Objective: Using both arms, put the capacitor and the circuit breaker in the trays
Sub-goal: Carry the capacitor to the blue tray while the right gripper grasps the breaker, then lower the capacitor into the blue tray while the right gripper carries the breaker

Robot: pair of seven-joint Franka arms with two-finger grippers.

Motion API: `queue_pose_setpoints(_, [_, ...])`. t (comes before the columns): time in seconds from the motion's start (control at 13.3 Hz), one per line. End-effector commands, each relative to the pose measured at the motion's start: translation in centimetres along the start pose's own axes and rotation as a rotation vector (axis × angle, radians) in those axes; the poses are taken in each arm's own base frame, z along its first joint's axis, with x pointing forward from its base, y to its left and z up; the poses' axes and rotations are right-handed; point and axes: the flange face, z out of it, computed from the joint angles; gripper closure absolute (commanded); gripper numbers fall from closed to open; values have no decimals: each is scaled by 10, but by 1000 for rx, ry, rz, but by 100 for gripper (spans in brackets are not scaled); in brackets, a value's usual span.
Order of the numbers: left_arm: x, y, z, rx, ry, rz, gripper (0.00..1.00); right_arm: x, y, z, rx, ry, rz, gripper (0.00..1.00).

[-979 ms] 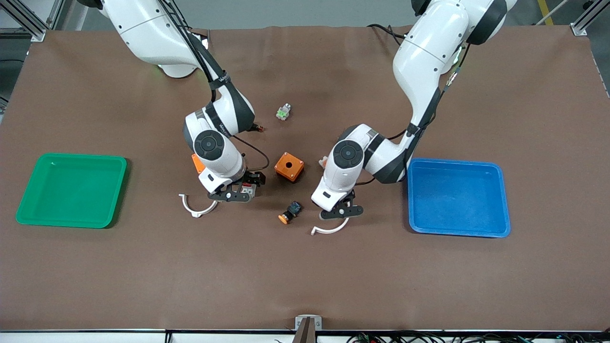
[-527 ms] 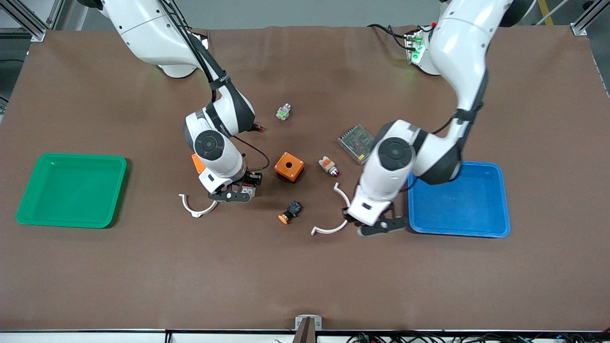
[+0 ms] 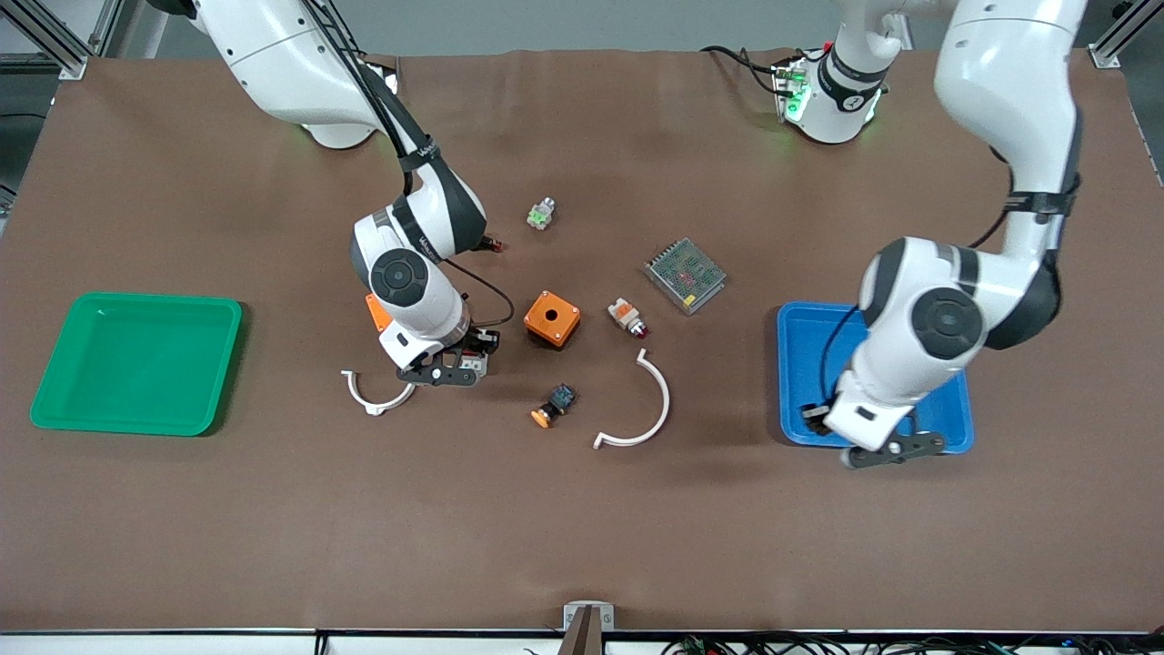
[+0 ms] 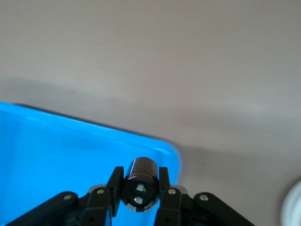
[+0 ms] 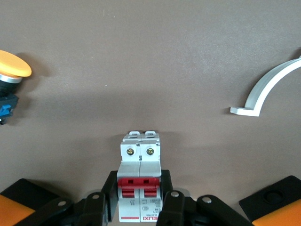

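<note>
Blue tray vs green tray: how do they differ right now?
The blue plastic tray sits toward the left arm's end of the table; the green plastic tray sits toward the right arm's end. The left gripper, shut on the small dark cylindrical capacitor, is over the blue tray's near edge; no gripper is over the green tray. The left arm hides part of the blue tray; the green one shows fully. Both are shallow, rounded rectangles.

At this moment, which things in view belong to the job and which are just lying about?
Job: capacitor held in the left pincer over the blue tray; circuit breaker held in the right pincer; green tray.

Lying about: orange box, orange-capped button, two white clips, metal mesh unit.
</note>
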Motion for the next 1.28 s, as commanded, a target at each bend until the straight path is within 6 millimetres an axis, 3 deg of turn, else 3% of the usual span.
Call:
queue_pose_setpoints(0.0, [-15,-60,30,4,4,30,95,8,9,-31,8,-10,19,85])
queue_pose_setpoints(0.15, [-26,-90,62,-9,22,17,94,12,21,-67,-14,-51,33,85])
queue_pose_setpoints(0.3, [-36,-116,81,-15,33,32,94,21,38,-108,-23,-72,41,85])
queue_pose_setpoints(0.53, [-48,-126,92,-9,2,35,93,39,81,-152,-41,-130,41,88])
queue_pose_setpoints(0.75, [-58,-125,90,-7,-8,39,92,60,149,-180,-38,-162,-10,87])
queue_pose_setpoints(1.05, [-71,-122,92,-7,-27,45,91,86,272,-184,6,-187,-110,89])
queue_pose_setpoints(1.21, [-75,-117,94,-11,-32,54,86,92,336,-182,30,-179,-146,92])
